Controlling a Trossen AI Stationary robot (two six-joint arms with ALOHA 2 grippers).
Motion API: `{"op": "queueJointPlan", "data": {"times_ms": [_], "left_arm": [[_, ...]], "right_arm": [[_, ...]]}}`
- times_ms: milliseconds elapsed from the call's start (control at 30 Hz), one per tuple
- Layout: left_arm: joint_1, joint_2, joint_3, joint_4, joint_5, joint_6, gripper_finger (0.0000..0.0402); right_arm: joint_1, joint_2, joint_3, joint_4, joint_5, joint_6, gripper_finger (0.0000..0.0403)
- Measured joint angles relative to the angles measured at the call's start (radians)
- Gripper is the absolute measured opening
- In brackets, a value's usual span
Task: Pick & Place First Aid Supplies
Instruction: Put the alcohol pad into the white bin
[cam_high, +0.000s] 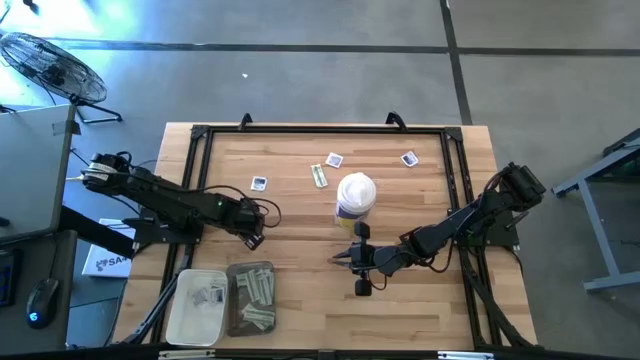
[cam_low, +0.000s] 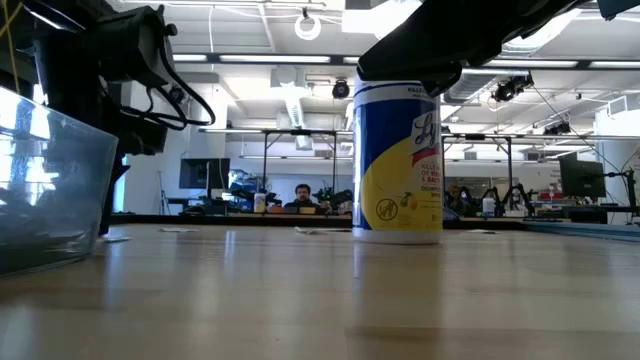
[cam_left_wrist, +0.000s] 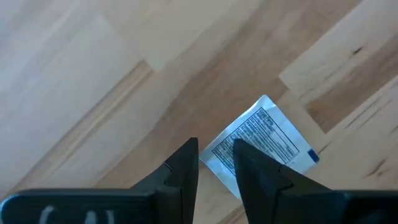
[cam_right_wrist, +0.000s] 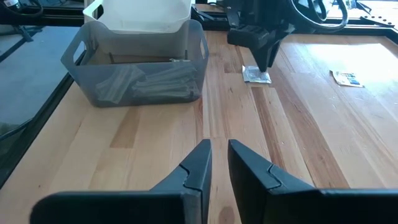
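The wooden table (cam_high: 420, 300) carries everything, with the white-lidded canister (cam_high: 356, 195) standing upright near its middle. The left arm (cam_high: 170, 205) reaches in from the left of the canister. The left gripper (cam_left_wrist: 214, 149) hangs low over a square white packet (cam_left_wrist: 267, 134) with blue print, which lies flat on the wood well to the left of the canister. Its two fingers point down at the packet with a narrow gap between them, and nothing is clamped there. Whether the tips touch the packet cannot be told. The right arm (cam_high: 480, 215) comes in from the right of the canister. The right gripper (cam_right_wrist: 219, 148) hovers just on the bins' side of the canister, its fingers a little apart and empty. The grey see-through bin (cam_right_wrist: 140, 62) sits on the left-gripper side of the canister at the table's edge and holds a heap of narrow pale strips (cam_right_wrist: 149, 84). The white bin (cam_high: 197, 305) touches it on the side farther from the canister, with a few small packets inside. On the other side of the canister from the bins lie loose first aid supplies: one pale green strip (cam_high: 319, 175) just beside the canister, a square packet (cam_high: 334, 159) near that strip, another square packet (cam_high: 408, 158) towards the right arm, and a third (cam_high: 259, 183) towards the left arm.
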Motion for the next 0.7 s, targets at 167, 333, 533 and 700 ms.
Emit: {"op": "queueJointPlan", "data": {"times_ms": [167, 333, 533, 700], "left_arm": [[0.000, -0.001, -0.022, 0.024, 0.014, -0.001, 0.0097], [0.000, -0.002, -0.026, 0.025, 0.019, -0.002, 0.0097], [0.000, -0.001, -0.027, 0.023, 0.042, 0.007, 0.0097], [0.000, -0.001, -0.027, 0.020, 0.051, 0.010, 0.0074]], "right_arm": [[0.000, 0.000, 0.000, 0.000, 0.000, 0.000, 0.0047], [0.000, 0.000, 0.000, 0.000, 0.000, 0.000, 0.0048], [0.000, 0.000, 0.000, 0.000, 0.000, 0.000, 0.0046], [0.000, 0.000, 0.000, 0.000, 0.000, 0.000, 0.0048]]}}
